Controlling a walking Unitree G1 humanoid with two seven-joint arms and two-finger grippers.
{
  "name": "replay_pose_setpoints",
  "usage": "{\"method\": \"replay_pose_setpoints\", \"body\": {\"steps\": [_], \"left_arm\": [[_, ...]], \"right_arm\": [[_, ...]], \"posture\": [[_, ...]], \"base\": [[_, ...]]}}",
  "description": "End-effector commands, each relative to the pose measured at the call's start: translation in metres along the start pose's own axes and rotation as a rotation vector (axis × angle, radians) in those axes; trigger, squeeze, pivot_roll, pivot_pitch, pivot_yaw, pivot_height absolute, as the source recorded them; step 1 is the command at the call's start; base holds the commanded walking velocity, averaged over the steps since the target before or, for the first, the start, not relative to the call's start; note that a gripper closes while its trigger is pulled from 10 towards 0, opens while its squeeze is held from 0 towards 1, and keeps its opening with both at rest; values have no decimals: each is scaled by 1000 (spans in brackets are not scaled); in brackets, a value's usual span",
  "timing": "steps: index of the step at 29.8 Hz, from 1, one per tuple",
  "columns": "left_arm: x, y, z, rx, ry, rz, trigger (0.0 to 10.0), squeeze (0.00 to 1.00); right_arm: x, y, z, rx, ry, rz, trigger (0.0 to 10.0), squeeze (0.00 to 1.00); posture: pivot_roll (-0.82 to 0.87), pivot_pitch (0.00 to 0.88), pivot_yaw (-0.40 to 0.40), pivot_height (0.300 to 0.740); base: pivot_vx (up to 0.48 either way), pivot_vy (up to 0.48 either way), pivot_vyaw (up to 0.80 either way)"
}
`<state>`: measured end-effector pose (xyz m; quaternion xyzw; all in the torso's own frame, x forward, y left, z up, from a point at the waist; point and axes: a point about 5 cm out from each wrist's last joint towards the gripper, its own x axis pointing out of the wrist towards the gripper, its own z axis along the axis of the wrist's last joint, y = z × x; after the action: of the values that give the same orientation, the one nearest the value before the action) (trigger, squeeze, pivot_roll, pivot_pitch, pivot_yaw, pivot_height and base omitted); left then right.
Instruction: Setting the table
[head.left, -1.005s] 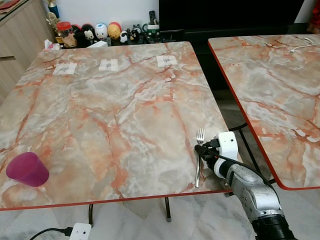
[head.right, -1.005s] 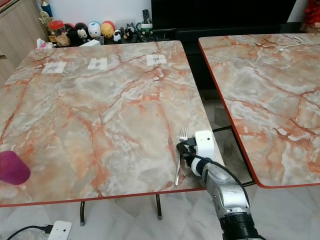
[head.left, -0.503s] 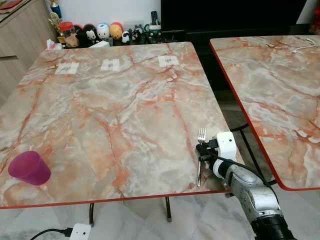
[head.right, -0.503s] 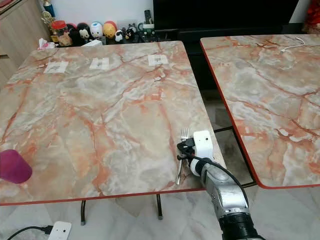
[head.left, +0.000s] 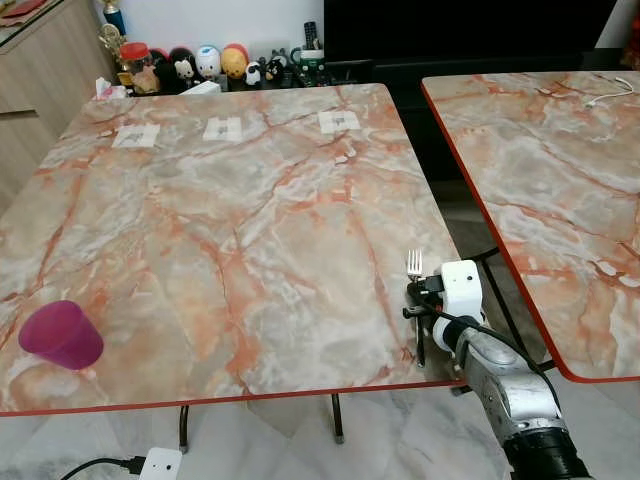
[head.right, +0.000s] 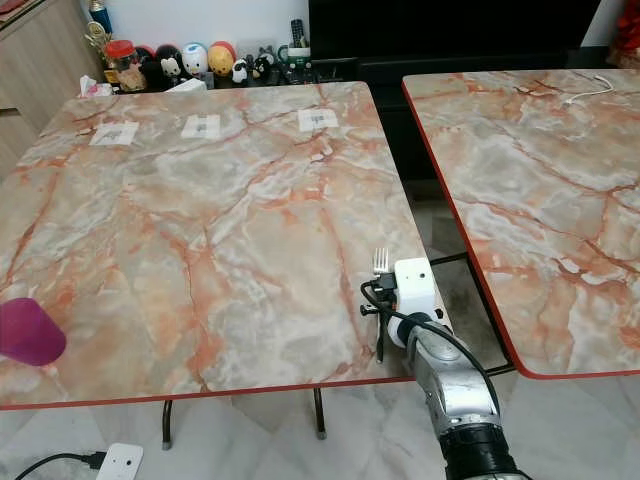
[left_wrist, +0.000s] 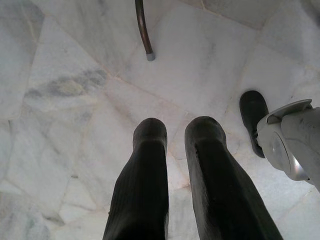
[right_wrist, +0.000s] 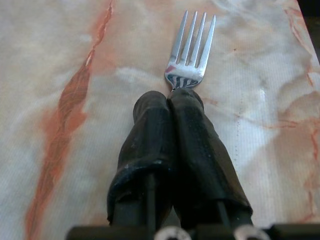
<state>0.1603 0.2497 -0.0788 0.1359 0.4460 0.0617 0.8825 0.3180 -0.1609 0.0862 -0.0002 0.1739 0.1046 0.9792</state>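
Down at the near right corner of the marble table, the right gripper pinches the fork by its neck, tines pointing far, seemingly squaring it for a place setting; the left gripper hangs idle, fingers slightly parted; a pink cup waits near left.

table top: marble-patterned, smooth, low sheen, thin red edging. fork: polished metal, glossy. right gripper: matt black, finely textured fingers; arm of brushed silver metal with a white plastic block. cup near the front left corner: magenta, matt plastic look. floor: pale marble tiles, smooth. left gripper: ribbed matt black.
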Motion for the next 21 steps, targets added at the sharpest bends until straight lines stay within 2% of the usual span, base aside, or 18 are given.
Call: {"method": "replay_pose_setpoints", "body": {"steps": [1,7,8,10,11,12,13,17,18,19,21], "left_arm": [[-2,1,-10,7,43,-3,10000,0],[-2,1,-11,8,46,0,10000,0],[-2,2,-11,9,47,0,10000,0],[-2,2,-11,9,48,0,10000,0],[-2,2,-11,9,48,0,10000,0],[-2,2,-11,9,48,0,10000,0],[-2,2,-11,9,48,0,10000,0],[-2,2,-11,10,48,0,10000,0],[-2,2,-11,10,47,0,10000,0],[-2,2,-10,10,47,-1,10000,0],[-2,2,-10,10,47,-1,10000,0]], "right_arm": [[-4,-5,-23,23,86,-33,0,0],[-3,0,-18,54,41,-18,39,0],[-3,0,-18,55,39,-15,3412,0],[-3,2,-18,58,35,-7,3451,0],[-3,3,-18,59,33,-5,4235,0],[-4,3,-17,61,17,-5,4235,0],[-4,4,-16,67,5,-5,10000,0],[-6,6,-8,87,-52,6,10000,0],[-7,8,-7,90,-58,9,10000,329],[-7,9,-6,103,-67,15,10000,980],[-8,11,-6,109,-72,23,10000,1000]], "posture": [[-57,113,26,740],[-55,112,27,740],[-55,112,27,740],[-54,112,27,740],[-54,112,27,740],[-54,112,27,740],[-54,112,28,740],[-57,112,29,740],[-56,111,28,740],[-56,111,28,740],[-56,110,28,740]], "base": [[0,0,0],[0,0,0],[0,0,0],[0,0,0],[0,0,0],[0,0,0],[0,0,0],[0,0,0],[0,0,0],[0,0,0],[0,0,0]]}}
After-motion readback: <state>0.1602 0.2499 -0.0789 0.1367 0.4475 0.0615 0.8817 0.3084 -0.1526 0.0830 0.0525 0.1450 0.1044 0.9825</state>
